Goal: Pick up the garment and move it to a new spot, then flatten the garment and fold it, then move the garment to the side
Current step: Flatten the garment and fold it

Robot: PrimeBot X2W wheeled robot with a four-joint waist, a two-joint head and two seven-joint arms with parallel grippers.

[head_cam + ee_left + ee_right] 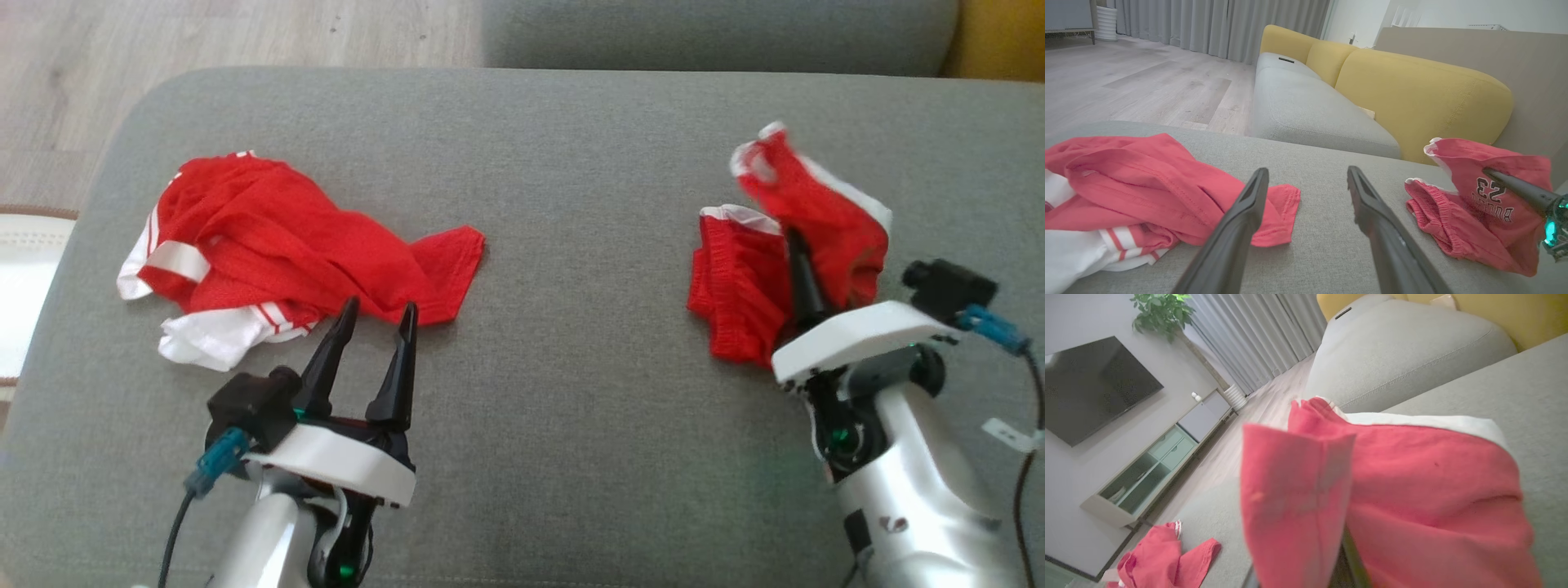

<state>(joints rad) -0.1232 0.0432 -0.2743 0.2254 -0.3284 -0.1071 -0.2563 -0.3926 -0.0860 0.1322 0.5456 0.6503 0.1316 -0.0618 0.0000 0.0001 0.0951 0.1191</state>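
Red shorts (824, 220) with white trim are partly lifted off the grey cushion (571, 367) at the right, one end bunched up on my right gripper (796, 245), which is shut on the cloth. The left wrist view shows these shorts (1474, 216) printed with "23" and a dark finger (1515, 185) pushed into them. In the right wrist view the shorts (1412, 490) drape over my fingers and hide them. A crumpled red and white jersey (269, 237) lies at the left. My left gripper (380, 306) is open just short of its near edge, touching nothing.
The cushion's far edge meets a wood floor (204, 33) and a grey sofa seat (1310, 110) with yellow backrests (1412, 90). A pale rug (24, 269) lies beyond the left edge. The stretch of cushion between the two garments is bare.
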